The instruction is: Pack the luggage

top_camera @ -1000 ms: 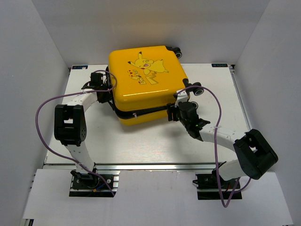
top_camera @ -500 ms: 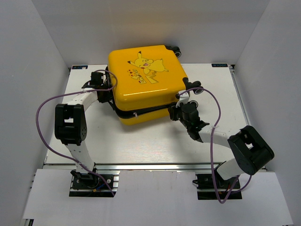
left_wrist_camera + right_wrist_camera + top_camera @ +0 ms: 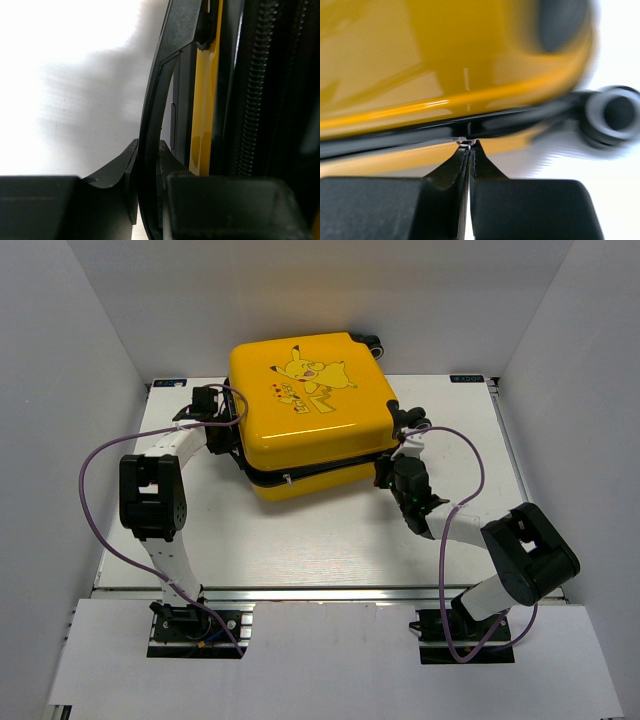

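Note:
The luggage (image 3: 310,410), a yellow hard-shell suitcase with a Pikachu print, lies closed and flat at the back middle of the table. My left gripper (image 3: 228,435) is at its left side, shut on a thin black handle strip (image 3: 155,100) that runs between the jaws (image 3: 149,155). Yellow shell (image 3: 205,110) and black zipper teeth (image 3: 252,100) lie just right of it. My right gripper (image 3: 385,472) is at the near right corner. Its jaws (image 3: 469,146) are shut on a small metal zipper pull (image 3: 465,143) at the black seam under the yellow shell (image 3: 445,60).
Small black wheels stick out at the suitcase's back right corner (image 3: 374,345) and right side (image 3: 415,425); one (image 3: 612,117) is blurred beside the right gripper. White walls close in the table (image 3: 330,540) on the left, back and right. Purple cables loop from both arms.
The right gripper has moved in along the suitcase's near right corner and closed on the zipper pull. The suitcase has shifted slightly toward the back left. The left gripper keeps its hold.

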